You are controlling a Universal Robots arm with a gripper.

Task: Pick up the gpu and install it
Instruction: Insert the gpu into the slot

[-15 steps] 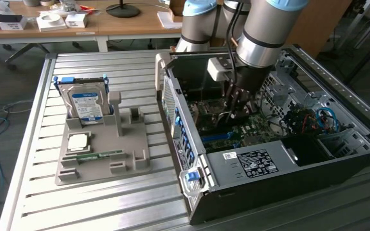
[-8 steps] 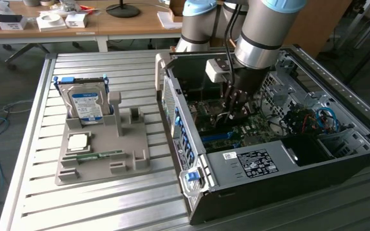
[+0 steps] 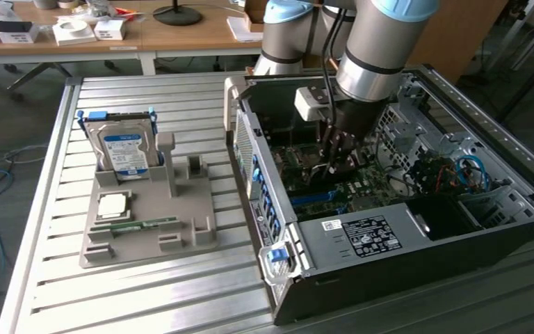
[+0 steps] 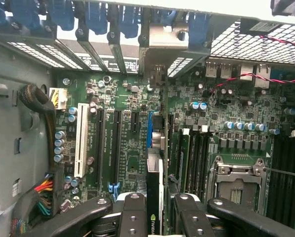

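I've got the hand (image 3: 334, 163) inside the PC case (image 3: 369, 240), over the mobo (image 4: 112, 94), w/ the gpu (image 4: 154, 182) edge-on btwn its fingers (image 4: 132, 217). Case sits on the counter (image 3: 137, 303) at the exterior view's right; parts tray (image 3: 156, 223) w/ hard drive (image 3: 123, 149) standing in it at the left.

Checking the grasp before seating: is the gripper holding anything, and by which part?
The gripper holds the gpu, clamped between its fingers along the card's long edge facing away from the motherboard, with the card edge-on over the board.
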